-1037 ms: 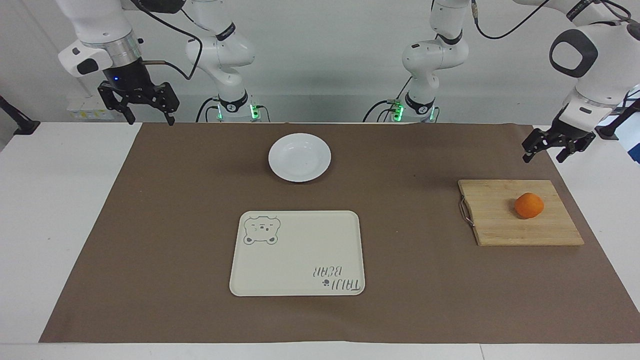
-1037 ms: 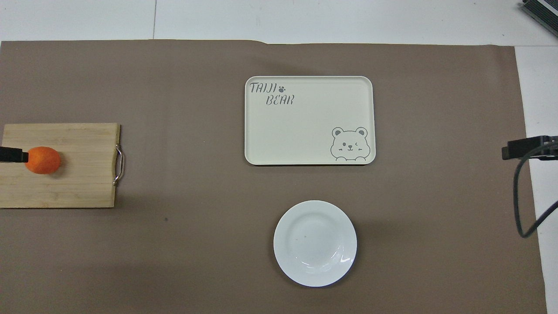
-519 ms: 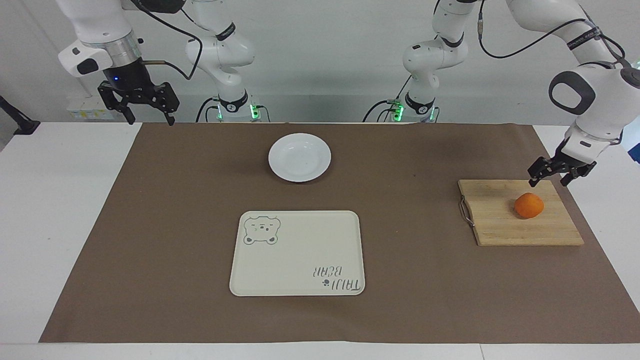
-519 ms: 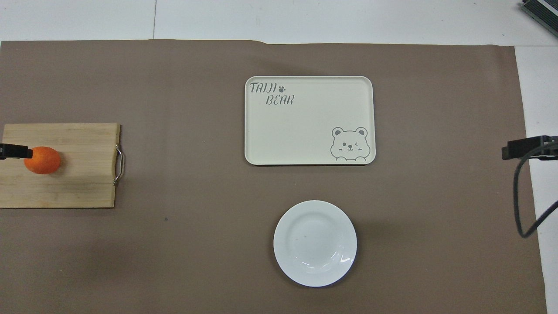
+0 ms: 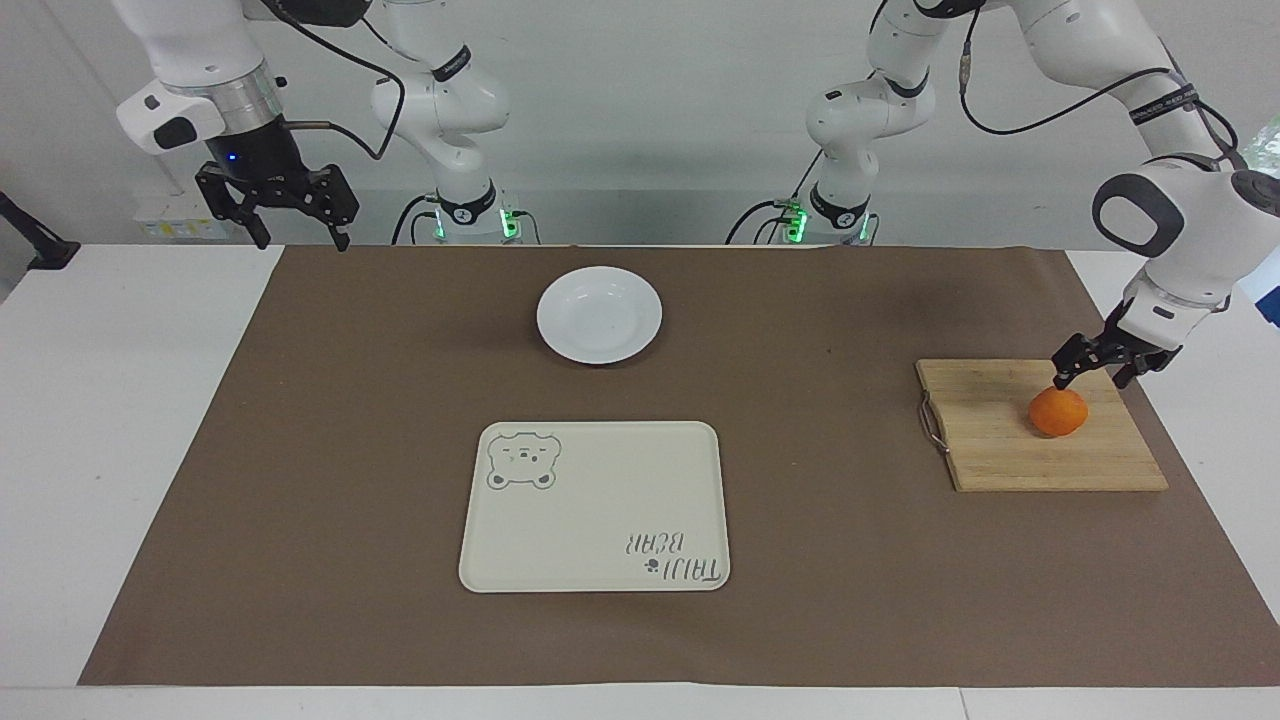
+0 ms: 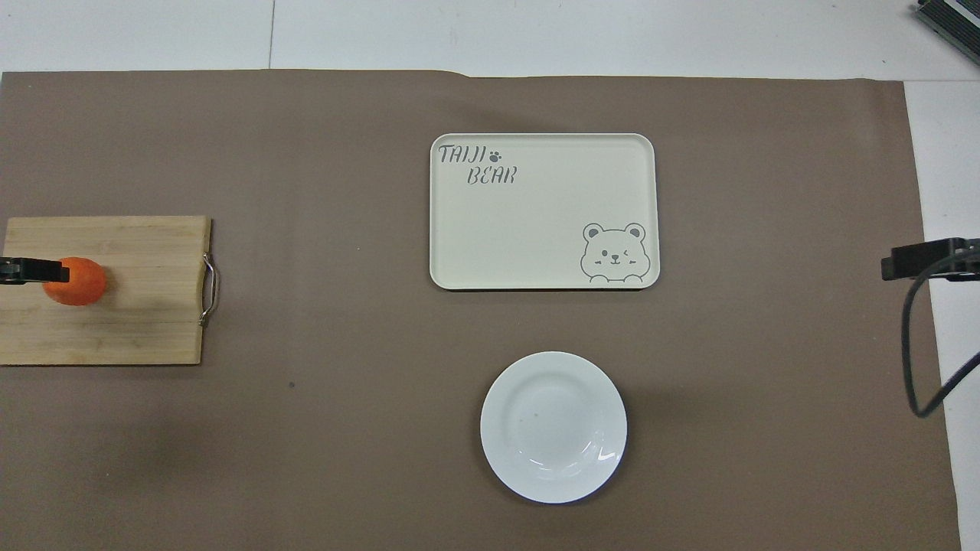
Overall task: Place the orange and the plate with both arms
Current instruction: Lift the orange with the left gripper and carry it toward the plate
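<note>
The orange (image 5: 1058, 412) lies on a wooden cutting board (image 5: 1000, 440) at the left arm's end of the table; it also shows in the overhead view (image 6: 76, 282). My left gripper (image 5: 1090, 379) is open and low over the orange, one fingertip close above its top. One of its fingers (image 6: 31, 269) shows at the overhead view's edge. The white plate (image 5: 599, 314) sits empty near the robots, mid-table, and shows in the overhead view (image 6: 553, 426). My right gripper (image 5: 290, 232) is open, empty and raised over the right arm's end, waiting.
A cream tray (image 5: 594, 505) with a bear drawing lies mid-table, farther from the robots than the plate, and is empty (image 6: 536, 214). The board (image 6: 130, 306) has a metal handle toward the table's middle. A brown mat (image 5: 350, 450) covers the table.
My left gripper has come down and moved over the cutting board, from above the table's edge to just above the orange. The right arm, plate, tray and orange have not moved.
</note>
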Robot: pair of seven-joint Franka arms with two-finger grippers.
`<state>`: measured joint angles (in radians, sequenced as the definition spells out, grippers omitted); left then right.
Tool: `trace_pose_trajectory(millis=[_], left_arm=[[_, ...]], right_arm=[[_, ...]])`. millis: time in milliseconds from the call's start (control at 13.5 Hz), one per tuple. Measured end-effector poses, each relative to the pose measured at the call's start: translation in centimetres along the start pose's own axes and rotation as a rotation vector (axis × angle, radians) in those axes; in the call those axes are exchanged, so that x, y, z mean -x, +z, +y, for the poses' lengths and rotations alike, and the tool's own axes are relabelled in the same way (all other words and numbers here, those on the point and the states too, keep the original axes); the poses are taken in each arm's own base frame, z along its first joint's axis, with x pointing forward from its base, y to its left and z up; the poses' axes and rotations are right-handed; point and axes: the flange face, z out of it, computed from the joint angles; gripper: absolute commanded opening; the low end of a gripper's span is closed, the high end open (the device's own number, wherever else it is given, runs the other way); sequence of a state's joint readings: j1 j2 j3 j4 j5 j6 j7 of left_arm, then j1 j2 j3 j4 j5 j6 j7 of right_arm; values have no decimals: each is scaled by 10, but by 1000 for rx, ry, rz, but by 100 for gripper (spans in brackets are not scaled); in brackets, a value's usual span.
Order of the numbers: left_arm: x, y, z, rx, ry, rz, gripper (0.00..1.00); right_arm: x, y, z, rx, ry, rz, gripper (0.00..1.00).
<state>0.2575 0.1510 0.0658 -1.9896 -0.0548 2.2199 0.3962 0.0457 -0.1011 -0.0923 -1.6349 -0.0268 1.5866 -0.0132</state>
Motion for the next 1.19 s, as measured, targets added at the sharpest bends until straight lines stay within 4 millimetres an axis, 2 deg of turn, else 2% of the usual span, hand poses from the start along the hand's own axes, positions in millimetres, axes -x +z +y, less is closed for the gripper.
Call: trace_pose_trajectory(millis=[222, 519, 593, 667, 741, 815, 889, 963, 1111, 1185], left_arm=[[2, 25, -8, -1, -3, 16, 100], [-5, 54, -7, 17, -23, 37, 100], [-5, 59, -6, 26, -30, 38, 96], [-5, 62, -6, 31, -36, 39, 61], [-5, 64, -6, 33, -37, 38, 34], [-5, 65, -6, 34, -38, 37, 15], [-6, 65, -6, 35, -38, 38, 6], [-6, 63, -6, 34, -37, 40, 0], [-9, 58, -1, 40, -26, 41, 0], [-12, 49, 11, 47, -6, 40, 0]], right_arm=[[0, 0, 0, 0, 0, 0, 100], [0, 0, 0, 0, 0, 0, 100], [0, 0, 0, 0, 0, 0, 100], [0, 0, 0, 0, 0, 0, 100], [0, 0, 0, 0, 0, 0, 100], [0, 0, 0, 0, 0, 0, 100], [0, 0, 0, 0, 0, 0, 100], [0, 0, 0, 0, 0, 0, 100], [0, 0, 0, 0, 0, 0, 100], [0, 0, 0, 0, 0, 0, 100]])
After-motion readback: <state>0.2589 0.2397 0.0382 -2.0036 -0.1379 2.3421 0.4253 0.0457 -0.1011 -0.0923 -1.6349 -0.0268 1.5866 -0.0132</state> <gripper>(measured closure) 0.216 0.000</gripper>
